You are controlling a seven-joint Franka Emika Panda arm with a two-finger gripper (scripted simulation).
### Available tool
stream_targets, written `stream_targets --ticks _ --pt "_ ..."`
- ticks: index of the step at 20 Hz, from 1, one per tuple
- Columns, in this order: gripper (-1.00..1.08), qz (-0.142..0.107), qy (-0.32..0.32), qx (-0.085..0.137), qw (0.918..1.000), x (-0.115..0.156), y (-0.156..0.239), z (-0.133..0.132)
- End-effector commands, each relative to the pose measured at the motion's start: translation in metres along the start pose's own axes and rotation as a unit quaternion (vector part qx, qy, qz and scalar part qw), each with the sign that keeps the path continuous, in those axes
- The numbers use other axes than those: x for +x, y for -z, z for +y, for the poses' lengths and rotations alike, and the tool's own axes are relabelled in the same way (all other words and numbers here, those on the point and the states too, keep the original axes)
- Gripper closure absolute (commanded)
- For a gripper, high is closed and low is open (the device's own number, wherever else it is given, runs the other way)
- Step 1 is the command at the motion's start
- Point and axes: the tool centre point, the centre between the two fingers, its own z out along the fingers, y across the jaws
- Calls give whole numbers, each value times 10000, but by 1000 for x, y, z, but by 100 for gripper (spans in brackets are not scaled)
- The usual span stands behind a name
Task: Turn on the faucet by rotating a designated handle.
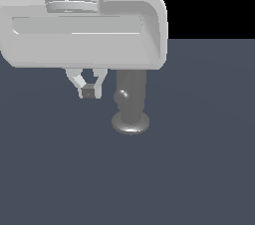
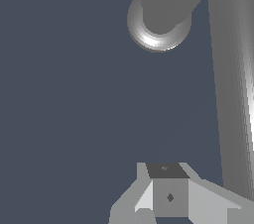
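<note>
The faucet is a grey upright cylinder on a round flared base; the arm's hand hides its top. Its handle shows as a rounded rod end pointing toward the camera. My gripper hangs to the exterior view's left of the faucet, at about the handle's height, with a gap between them. The fingers are shut together and hold nothing. The wrist view looks down on the faucet, with the handle as a long grey bar running past the side of my gripper.
The faucet stands on a flat dark blue-grey floor. The arm's white hand fills the upper part of the exterior view, with black background behind it.
</note>
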Motion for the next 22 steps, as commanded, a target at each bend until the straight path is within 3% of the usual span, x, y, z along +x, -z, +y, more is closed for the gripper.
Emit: stream_targets --ticks 1,7,22 --pt "108 5 -5 3 10000 1 -3 -1" --pt "108 5 -5 3 10000 1 -4 -1" --pt "108 5 -5 3 10000 12 -4 66"
